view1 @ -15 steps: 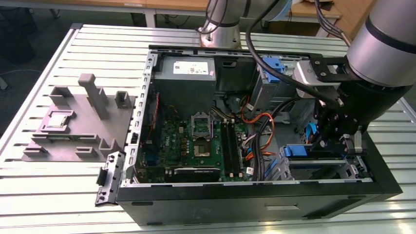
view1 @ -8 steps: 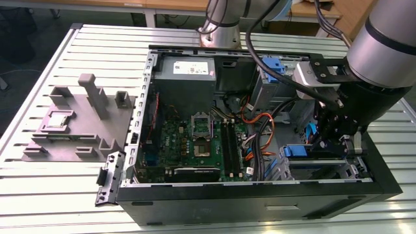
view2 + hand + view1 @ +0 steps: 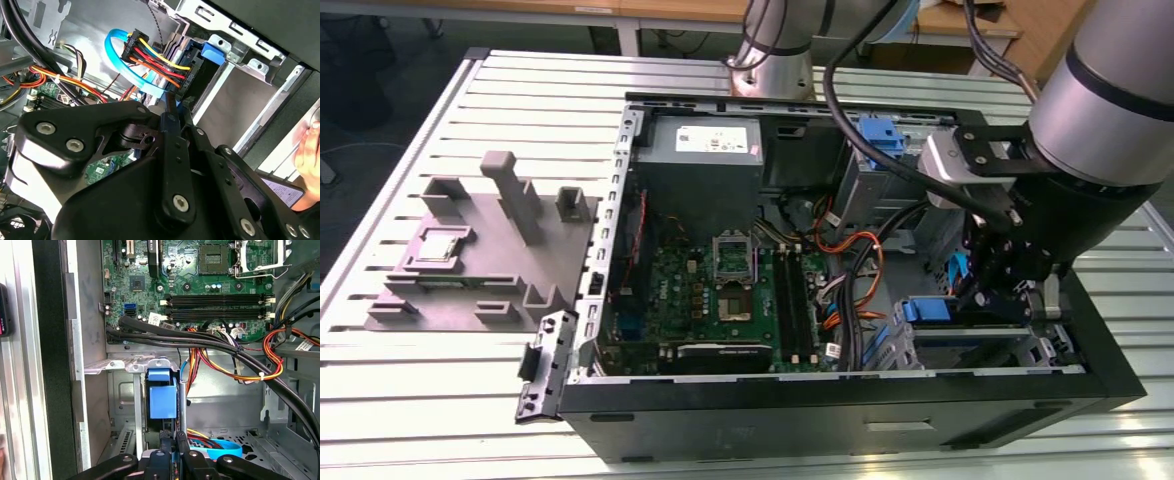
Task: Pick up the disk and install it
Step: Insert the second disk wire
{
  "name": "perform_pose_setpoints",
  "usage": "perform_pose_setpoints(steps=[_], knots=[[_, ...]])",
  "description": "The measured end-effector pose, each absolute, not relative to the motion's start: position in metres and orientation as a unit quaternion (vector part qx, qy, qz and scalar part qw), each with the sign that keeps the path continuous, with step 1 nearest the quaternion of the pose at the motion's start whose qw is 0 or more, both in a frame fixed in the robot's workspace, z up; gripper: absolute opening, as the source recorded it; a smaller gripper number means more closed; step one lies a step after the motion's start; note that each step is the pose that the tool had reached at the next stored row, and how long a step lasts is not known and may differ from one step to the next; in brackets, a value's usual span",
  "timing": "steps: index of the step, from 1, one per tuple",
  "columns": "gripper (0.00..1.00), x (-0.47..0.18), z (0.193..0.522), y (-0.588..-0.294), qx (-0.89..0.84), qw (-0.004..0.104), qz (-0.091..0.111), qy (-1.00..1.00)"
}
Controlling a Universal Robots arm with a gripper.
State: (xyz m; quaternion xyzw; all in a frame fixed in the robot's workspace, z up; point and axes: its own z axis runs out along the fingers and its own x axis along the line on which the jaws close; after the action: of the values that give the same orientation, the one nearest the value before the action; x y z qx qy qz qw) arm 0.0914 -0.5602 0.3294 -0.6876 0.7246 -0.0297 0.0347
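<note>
Right, the disk [image 3: 162, 395] is down in the drive cage [image 3: 117, 365] at the corner of the PC case [image 3: 854, 420] on the exterior view's right. It stands on edge in its slot, and the blue frame [image 3: 927, 310] is the part most exposed. Little of the metal body is visible.

Handling, my read:
- Rigid and dense for its size, so it won't flex. It will swing if held off-centre.
- The blue plastic frame is the softer part with some give. It's fine to pinch but not to lever on.
- Bare metal faces look slick, and the frame edge gives better friction.
- It's shock-sensitive, so no knocks against the cage rails. The connector end is the fragile bit.
- Best hold is across the thin dimension on the frame edge, mid-length, clear of the connectors.

The gripper [image 3: 171, 447] is right at the cage mouth. Its jaws are drawn nearly together, with a sliver of blue between the tips in both wrist views [image 3: 172, 107]. That reads as clamped on the frame's edge, not hanging free.

The wire bundle [image 3: 150, 55] and the light blue flat cable [image 3: 117, 55] run just beside the fingers. The motherboard [image 3: 200, 285] sits beyond the cage, well apart. A person's hand [image 3: 307, 150] rests outside the case wall.
</note>
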Motion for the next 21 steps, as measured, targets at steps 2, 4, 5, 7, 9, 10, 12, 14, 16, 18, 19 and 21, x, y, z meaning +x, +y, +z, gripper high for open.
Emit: perform_pose_setpoints(steps=[2,4,5,7,9,10,12,14,16,18,19,21], knots=[[0.16,0.091,0.329,-0.560,-0.688,0.035,-0.030,0.725],[0.17,0.091,0.329,-0.560,-0.688,0.035,-0.030,0.725],[0.17,0.091,0.329,-0.560,-0.688,0.035,-0.030,0.725],[0.24,0.091,0.331,-0.560,-0.688,0.035,-0.030,0.725],[0.24,0.091,0.335,-0.560,-0.688,0.035,-0.030,0.725],[0.24,0.091,0.337,-0.560,-0.688,0.034,-0.029,0.725],[0.24,0.091,0.342,-0.560,-0.688,0.034,-0.029,0.725],[0.22,0.091,0.346,-0.560,-0.688,0.033,-0.028,0.725],[0.16,0.091,0.346,-0.560,-0.688,0.033,-0.028,0.725],[0.10,0.091,0.346,-0.560,-0.688,0.033,-0.028,0.725],[0.10,0.091,0.346,-0.560,-0.688,0.033,-0.028,0.725],[0.10,0.091,0.346,-0.560,-0.688,0.032,-0.028,0.725]])
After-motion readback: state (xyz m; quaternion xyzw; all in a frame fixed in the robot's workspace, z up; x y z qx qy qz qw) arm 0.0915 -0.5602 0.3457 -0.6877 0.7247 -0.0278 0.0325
